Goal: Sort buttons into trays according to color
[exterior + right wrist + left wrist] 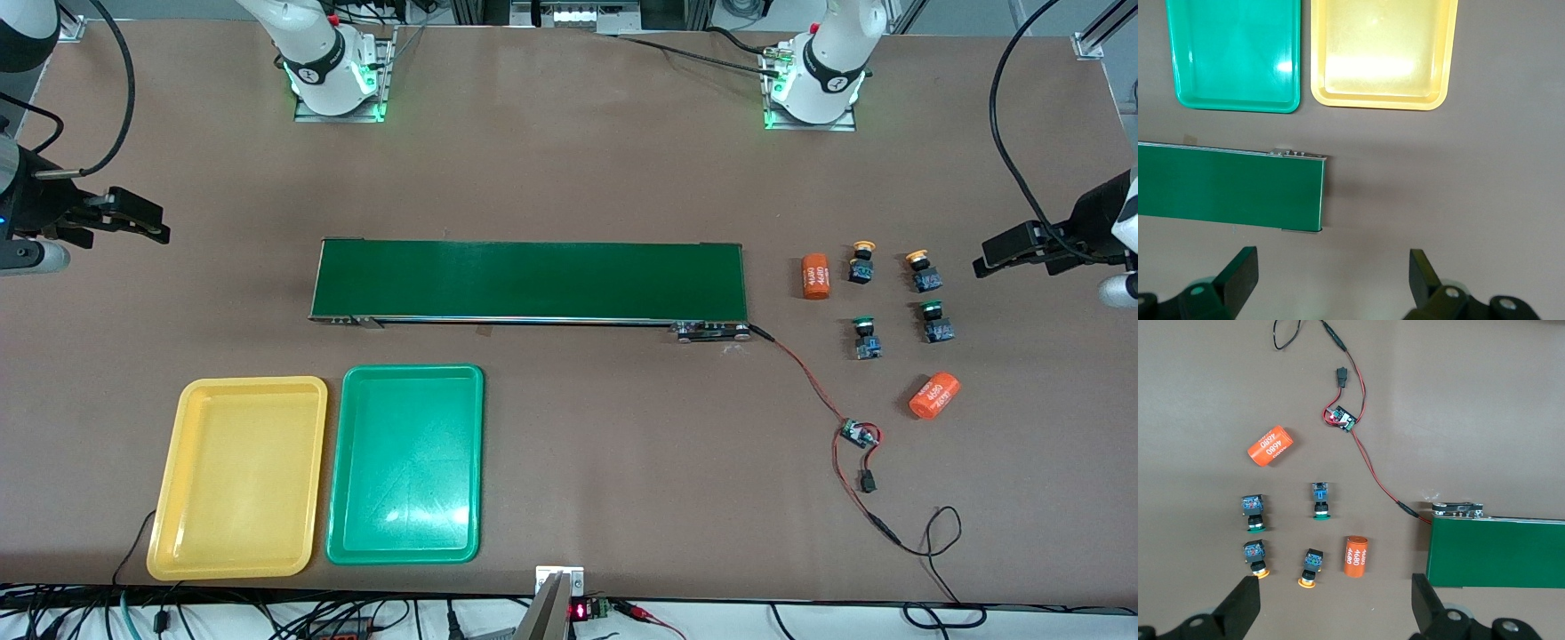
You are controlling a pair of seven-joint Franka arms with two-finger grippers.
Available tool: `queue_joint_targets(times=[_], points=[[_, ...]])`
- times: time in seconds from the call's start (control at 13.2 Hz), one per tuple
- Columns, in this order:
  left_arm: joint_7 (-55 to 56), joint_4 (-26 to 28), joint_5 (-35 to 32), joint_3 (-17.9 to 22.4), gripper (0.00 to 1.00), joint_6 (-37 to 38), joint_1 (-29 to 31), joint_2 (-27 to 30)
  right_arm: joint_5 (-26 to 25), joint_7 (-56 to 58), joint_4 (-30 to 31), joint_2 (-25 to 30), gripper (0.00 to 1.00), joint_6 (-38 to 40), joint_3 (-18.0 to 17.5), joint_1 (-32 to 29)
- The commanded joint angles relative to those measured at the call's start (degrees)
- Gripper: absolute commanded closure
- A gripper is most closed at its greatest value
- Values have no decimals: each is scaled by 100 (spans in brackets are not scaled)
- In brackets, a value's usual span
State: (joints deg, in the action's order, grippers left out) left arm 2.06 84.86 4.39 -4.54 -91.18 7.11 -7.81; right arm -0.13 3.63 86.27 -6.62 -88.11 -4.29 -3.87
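Note:
Four buttons stand on the table at the left arm's end, past the belt's end: two with yellow caps (861, 262) (923, 271) and two with green caps (865, 336) (935, 322). The left wrist view shows the same yellow pair (1256, 559) (1311, 567) and green pair (1253, 513) (1320, 501). My left gripper (981, 263) (1335, 607) hangs open above the table beside them, holding nothing. The yellow tray (238, 476) (1381, 53) and green tray (406, 462) (1235, 53) lie empty side by side near the front camera. My right gripper (162, 224) (1333, 280) hangs open at the right arm's end.
A long dark-green conveyor belt (530, 280) (1498, 550) (1228, 190) crosses the table's middle. Two orange "4680" cylinders (814, 276) (934, 396) lie by the buttons. A small circuit board (859, 435) on red wires trails from the belt's end toward the front camera.

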Motion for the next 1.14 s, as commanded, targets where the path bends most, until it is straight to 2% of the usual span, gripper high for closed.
queue_joint_targets(times=[0.0,0.83,1.06], points=[[6,127,-184,-13,0,118,71,192,57,-46,-119,-59,0,13,-19,-8],[22,119,-184,-12,0,153,80,210,31,7,-128,-173,0,-5,-28,44],[128,118,-175,-12,0,180,71,61,21,6,-119,-182,0,4,-28,62]])
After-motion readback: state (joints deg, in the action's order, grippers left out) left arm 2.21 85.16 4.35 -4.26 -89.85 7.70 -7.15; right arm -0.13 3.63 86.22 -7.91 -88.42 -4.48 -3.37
